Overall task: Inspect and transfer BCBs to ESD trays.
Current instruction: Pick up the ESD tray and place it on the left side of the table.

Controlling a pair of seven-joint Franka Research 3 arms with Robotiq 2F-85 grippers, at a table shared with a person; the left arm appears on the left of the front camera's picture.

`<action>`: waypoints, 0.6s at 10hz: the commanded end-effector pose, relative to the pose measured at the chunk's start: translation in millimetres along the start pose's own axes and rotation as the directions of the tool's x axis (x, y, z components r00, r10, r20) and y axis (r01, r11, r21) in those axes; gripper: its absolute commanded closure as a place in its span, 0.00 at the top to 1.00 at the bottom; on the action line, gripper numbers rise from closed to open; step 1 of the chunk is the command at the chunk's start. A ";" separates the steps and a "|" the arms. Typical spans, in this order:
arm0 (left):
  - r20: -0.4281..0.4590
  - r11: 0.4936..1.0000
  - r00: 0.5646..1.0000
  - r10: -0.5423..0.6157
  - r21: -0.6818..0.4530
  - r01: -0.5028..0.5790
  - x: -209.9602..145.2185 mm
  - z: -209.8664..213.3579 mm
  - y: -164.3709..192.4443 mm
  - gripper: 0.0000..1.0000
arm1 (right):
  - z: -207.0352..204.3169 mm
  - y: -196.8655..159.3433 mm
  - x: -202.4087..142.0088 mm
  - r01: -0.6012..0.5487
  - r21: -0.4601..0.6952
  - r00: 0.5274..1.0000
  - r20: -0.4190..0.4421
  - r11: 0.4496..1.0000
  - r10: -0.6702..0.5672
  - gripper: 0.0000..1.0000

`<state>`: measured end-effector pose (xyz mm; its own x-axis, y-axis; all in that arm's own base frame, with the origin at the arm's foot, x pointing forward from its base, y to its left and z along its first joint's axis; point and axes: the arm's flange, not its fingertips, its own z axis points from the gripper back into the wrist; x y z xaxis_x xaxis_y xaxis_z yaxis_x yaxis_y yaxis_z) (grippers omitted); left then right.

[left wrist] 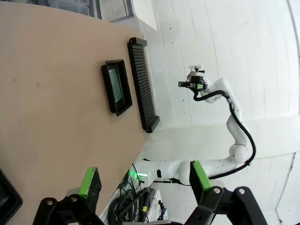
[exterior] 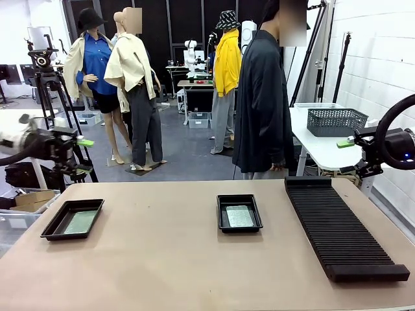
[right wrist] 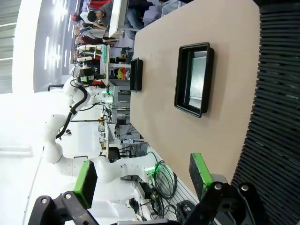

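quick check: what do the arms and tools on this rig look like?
White, rounded jointed arms with black cables looped along them. Each ends in a black two-finger tool with green pads: left tool, right tool. A blue light glows at the right arm's wrist.

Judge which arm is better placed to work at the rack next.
Right, probably. The right gripper hangs open near the rack's far end; the left gripper, also open, hangs beyond the left tray.
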<state>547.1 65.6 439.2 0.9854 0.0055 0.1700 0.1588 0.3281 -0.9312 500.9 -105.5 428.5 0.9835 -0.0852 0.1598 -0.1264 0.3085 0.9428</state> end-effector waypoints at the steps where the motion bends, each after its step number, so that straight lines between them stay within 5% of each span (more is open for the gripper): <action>1: 0.003 0.999 1.000 0.002 0.042 -0.002 2.7 -32.5 -9.9 1.00 | 0.7 1.7 -0.3 0.000 -0.010 1.000 0.002 1.000 0.000 1.00; 6: 0.048 0.975 0.998 0.046 0.216 -0.055 21.7 -162.0 -41.6 1.00 | 0.7 1.7 -0.3 0.000 -0.010 1.000 0.002 1.000 0.000 1.00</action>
<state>573.8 -90.7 428.2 0.9857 0.0373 0.1644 0.1234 0.5042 -0.8547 500.9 -105.8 429.1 0.9832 -0.0857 0.1610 -0.1274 0.3090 0.9425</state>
